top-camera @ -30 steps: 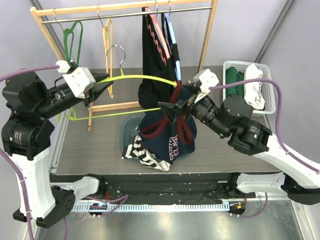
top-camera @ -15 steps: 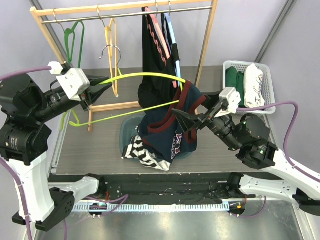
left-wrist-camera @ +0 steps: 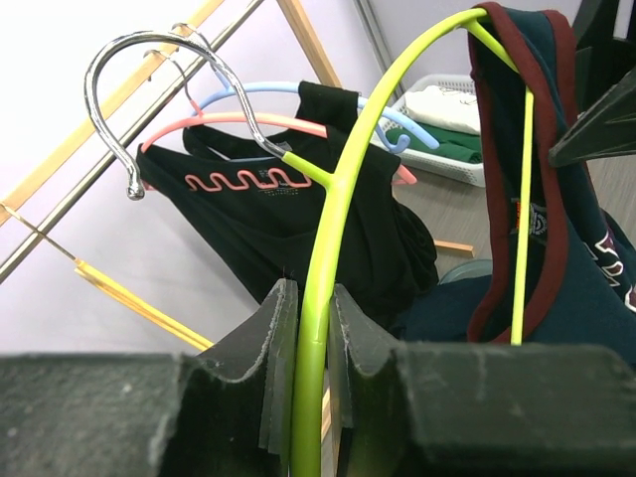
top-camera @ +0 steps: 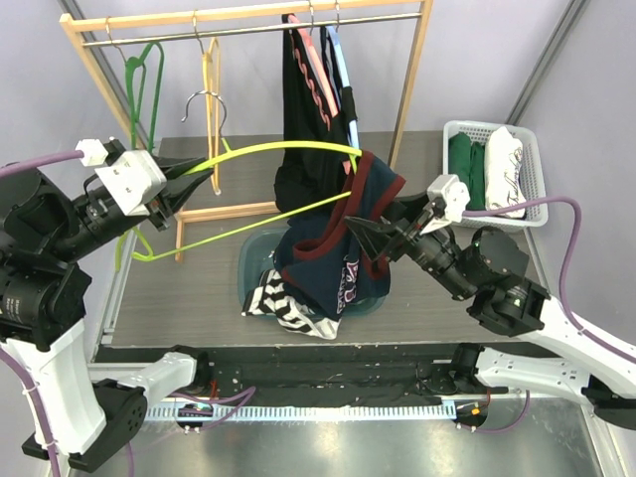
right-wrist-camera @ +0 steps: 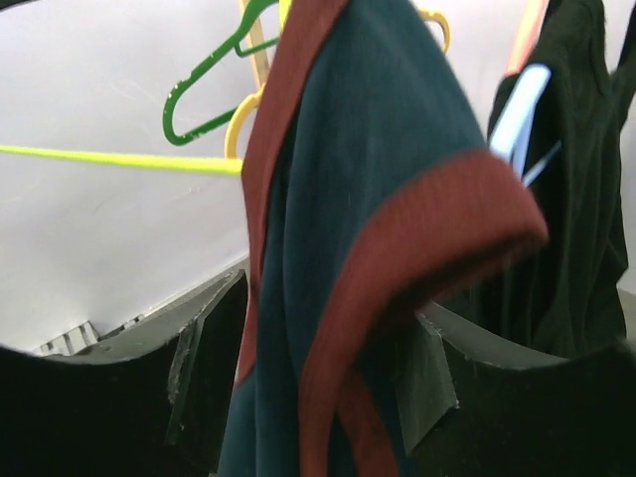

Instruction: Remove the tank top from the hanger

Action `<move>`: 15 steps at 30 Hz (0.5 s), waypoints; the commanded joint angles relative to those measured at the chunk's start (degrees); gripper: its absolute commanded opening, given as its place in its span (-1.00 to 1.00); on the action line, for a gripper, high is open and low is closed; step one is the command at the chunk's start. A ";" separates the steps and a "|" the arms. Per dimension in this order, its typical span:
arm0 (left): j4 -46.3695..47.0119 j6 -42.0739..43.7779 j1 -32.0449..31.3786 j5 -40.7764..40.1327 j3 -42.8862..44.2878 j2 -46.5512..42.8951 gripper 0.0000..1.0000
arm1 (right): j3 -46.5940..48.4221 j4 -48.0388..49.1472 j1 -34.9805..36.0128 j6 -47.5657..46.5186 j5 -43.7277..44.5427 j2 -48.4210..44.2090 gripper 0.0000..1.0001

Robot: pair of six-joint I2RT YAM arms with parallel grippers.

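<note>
left claw [left-wrist-camera: 303, 308]: clamped on hanger [left-wrist-camera: 331, 204]
right claw [right-wrist-camera: 313, 358]: parted astride tank top [top-camera: 333, 268] strap, unpinched
risk: pinch misses strap; fabric snags hanger tip

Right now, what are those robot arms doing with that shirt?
They're taking a navy tank top off a lime hanger. The left pincer is clamped on the hanger, holding it up. The tank top hangs from the hanger's far end by a maroon-edged strap. The right pincer has a finger on each side of that cloth; I can't tell whether it's squeezing yet.
</note>
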 commanded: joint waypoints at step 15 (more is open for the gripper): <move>2.59 2.76 0.14 -1.19 -0.39 -1.02 -0.73 | 2.49 -0.86 0.21 -0.08 8.90 -5.45 -0.98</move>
